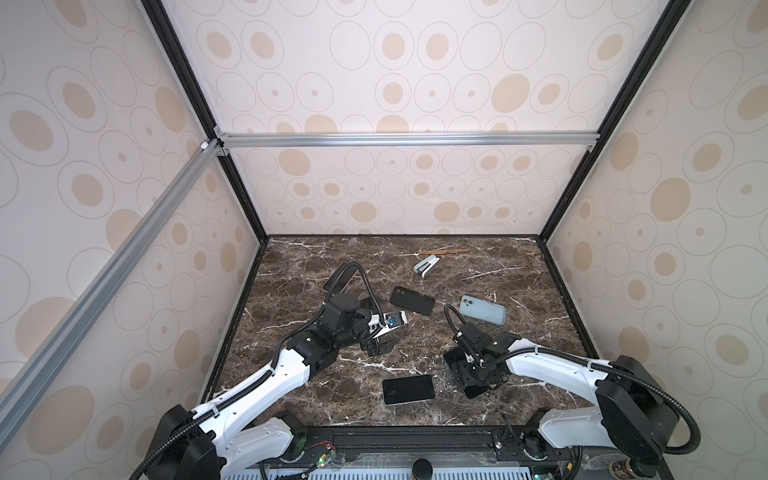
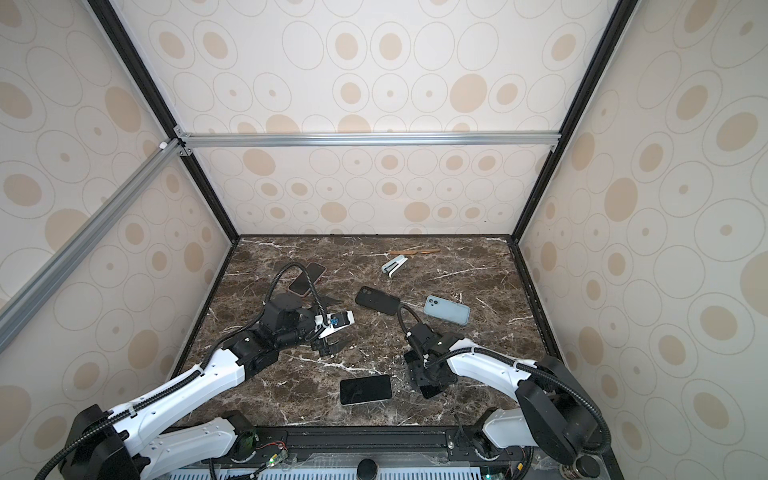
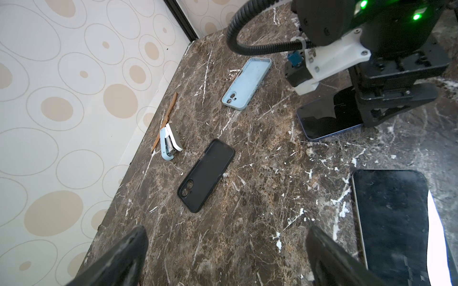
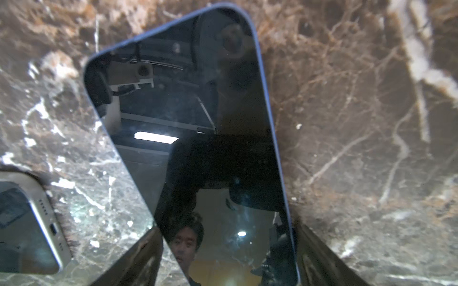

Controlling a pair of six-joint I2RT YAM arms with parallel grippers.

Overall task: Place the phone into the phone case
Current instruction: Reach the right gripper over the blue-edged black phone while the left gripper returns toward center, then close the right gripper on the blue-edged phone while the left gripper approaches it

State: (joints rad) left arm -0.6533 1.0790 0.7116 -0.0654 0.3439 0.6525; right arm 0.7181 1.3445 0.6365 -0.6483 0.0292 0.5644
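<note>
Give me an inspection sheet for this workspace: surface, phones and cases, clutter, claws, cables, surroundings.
Surface: brown marble tabletop, white scuffs in places.
Job's things: blue-edged phone screen up under the right arm; white-edged phone screen up near the front; pink-edged phone back left; black case and light blue case lying apart mid-table.
Clutter: stapler and wooden stick near the back wall.
Claws: left claw open over bare marble; right claw straddles the blue-edged phone, grip unclear.
Cables: black corrugated hose looped at each wrist.
Surroundings: circle-patterned walls, aluminium frame.
</note>
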